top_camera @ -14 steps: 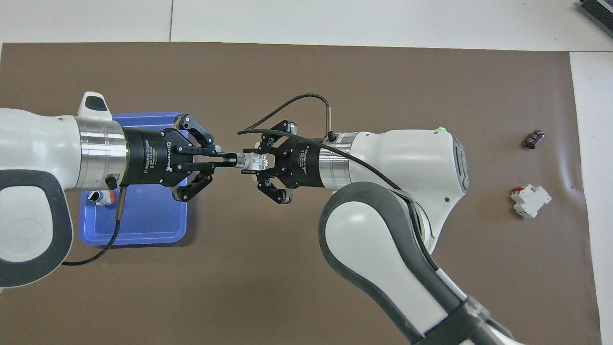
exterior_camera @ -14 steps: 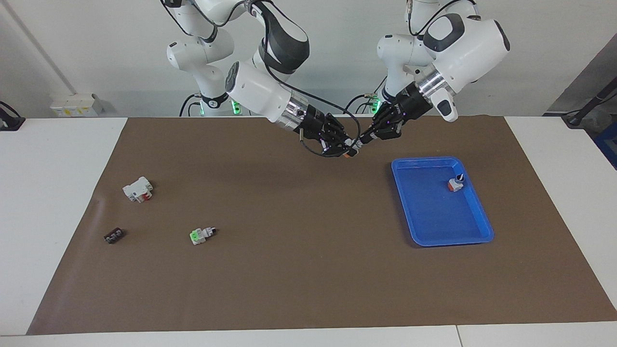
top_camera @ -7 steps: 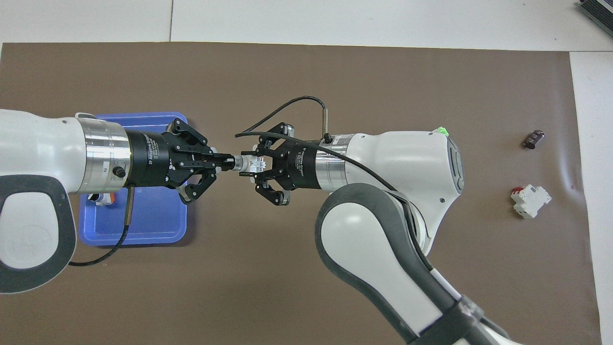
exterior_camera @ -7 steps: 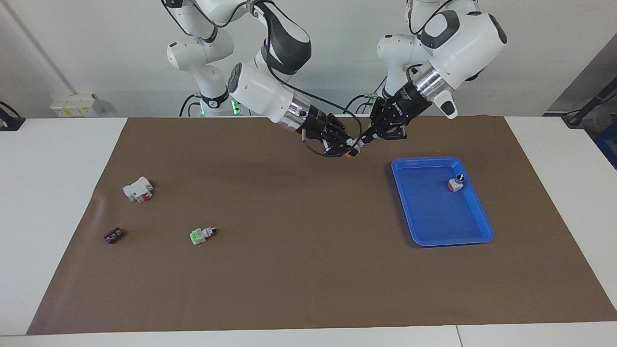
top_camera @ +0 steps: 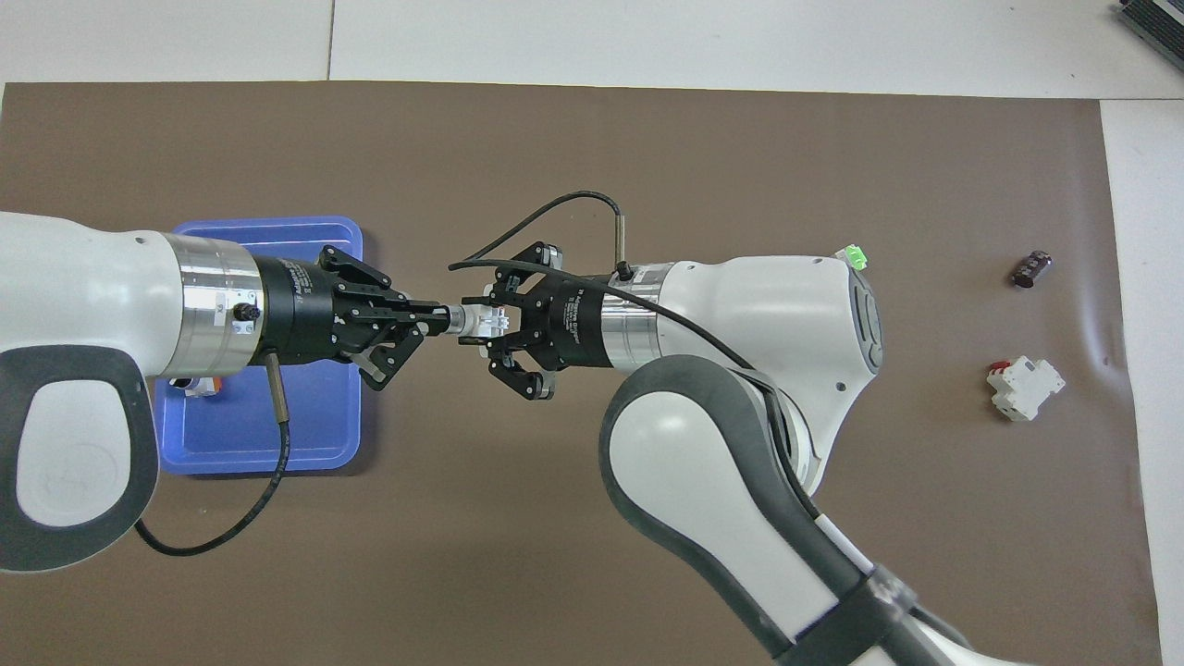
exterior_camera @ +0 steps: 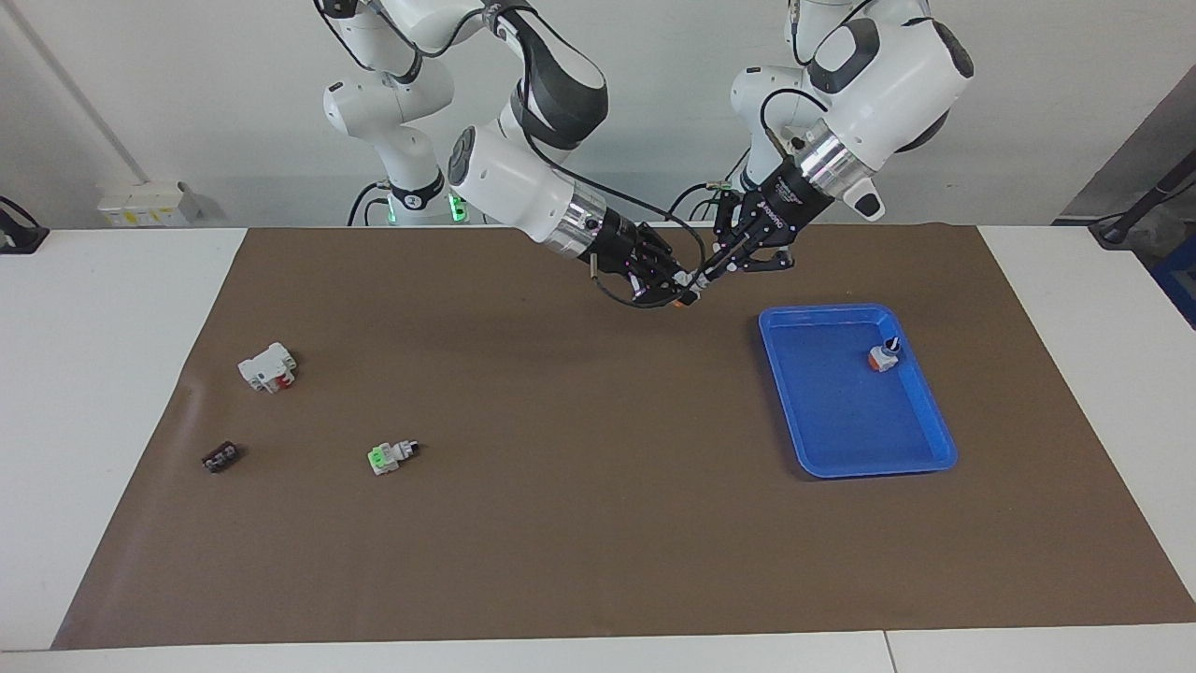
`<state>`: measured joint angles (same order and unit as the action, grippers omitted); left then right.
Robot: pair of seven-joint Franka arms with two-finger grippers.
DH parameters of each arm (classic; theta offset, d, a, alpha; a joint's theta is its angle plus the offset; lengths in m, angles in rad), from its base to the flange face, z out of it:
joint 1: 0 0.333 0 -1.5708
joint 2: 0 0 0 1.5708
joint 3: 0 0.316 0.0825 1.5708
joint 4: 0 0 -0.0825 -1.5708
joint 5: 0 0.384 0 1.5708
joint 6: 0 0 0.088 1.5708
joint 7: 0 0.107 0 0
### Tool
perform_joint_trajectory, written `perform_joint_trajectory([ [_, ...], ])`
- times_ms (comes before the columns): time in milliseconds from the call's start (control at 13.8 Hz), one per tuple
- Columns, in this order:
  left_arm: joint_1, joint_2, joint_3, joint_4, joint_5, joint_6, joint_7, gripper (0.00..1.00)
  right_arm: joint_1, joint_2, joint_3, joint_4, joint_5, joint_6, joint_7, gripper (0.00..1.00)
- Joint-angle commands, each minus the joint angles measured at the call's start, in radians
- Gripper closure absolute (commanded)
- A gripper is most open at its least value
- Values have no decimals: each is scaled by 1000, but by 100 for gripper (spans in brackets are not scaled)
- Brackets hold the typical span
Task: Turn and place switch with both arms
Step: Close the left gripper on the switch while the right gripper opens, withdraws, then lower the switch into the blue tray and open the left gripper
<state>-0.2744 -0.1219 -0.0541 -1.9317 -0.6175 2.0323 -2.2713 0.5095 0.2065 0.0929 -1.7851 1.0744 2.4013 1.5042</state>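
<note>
The switch point(exterior_camera: 687, 292) point(top_camera: 483, 321), a small white-grey block with an orange patch underneath, hangs in the air between both grippers, over the brown mat beside the blue tray point(exterior_camera: 846, 465). My right gripper point(exterior_camera: 675, 285) point(top_camera: 495, 322) is shut on the switch's white body. My left gripper point(exterior_camera: 703, 274) point(top_camera: 444, 317) faces it and is shut on the short knob end. The two grippers meet tip to tip.
The blue tray point(top_camera: 277, 460) holds a similar switch with a dark-blue knob point(exterior_camera: 882, 356). Toward the right arm's end lie a white and red block point(exterior_camera: 268, 367) point(top_camera: 1024, 388), a small black part point(exterior_camera: 220, 457) point(top_camera: 1031, 268) and a white switch with a green part point(exterior_camera: 391, 456).
My left gripper has rolled about its own axis while shut on the knob. The right gripper has kept hold of the body, shifting only slightly.
</note>
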Motion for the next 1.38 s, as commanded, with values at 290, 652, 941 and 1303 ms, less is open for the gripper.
perform_joint_trajectory([
  [290, -9, -7, 20, -52, 143, 29, 4, 100, -14, -39, -5, 3, 18, 4, 22, 100],
  [652, -34, -7, 19, -50, 232, 28, 61, 100, -14, -55, -9, -7, -4, 2, 10, 0],
  [941, -23, -7, 20, -52, 294, 14, 246, 100, -81, -110, -15, -69, -124, -27, -35, 0],
  [1303, 4, -7, 25, -46, 425, -37, 632, 100, -250, -153, -16, -68, -627, -190, -270, 0],
])
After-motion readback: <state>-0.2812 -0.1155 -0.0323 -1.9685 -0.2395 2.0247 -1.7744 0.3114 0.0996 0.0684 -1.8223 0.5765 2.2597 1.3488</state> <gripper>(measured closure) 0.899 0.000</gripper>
